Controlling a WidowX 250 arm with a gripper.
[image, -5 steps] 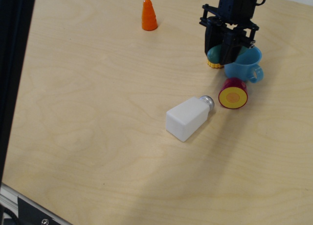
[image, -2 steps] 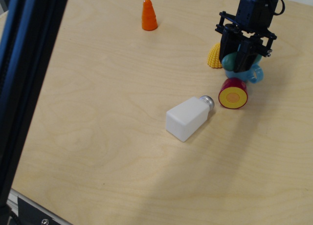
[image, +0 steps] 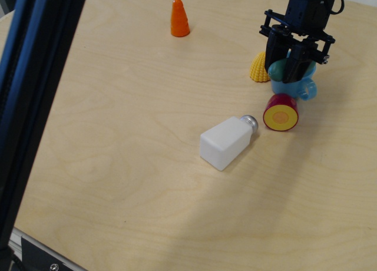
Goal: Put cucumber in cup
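Hanging over the far right of the wooden table (image: 129, 165), the black gripper (image: 287, 65) has its fingers closed around the teal cucumber (image: 277, 70), held right above the light blue cup (image: 303, 87), which it mostly hides. A yellow corn cone (image: 258, 68) sits just left, a red-and-yellow round toy (image: 281, 113) just in front, a white shaker (image: 227, 142) nearer, an orange carrot cone (image: 179, 18) far off.

You have one cucumber (image: 277, 70), cup (image: 306, 88), corn (image: 258, 68), carrot (image: 179, 17), shaker (image: 227, 142), round toy (image: 281, 113).
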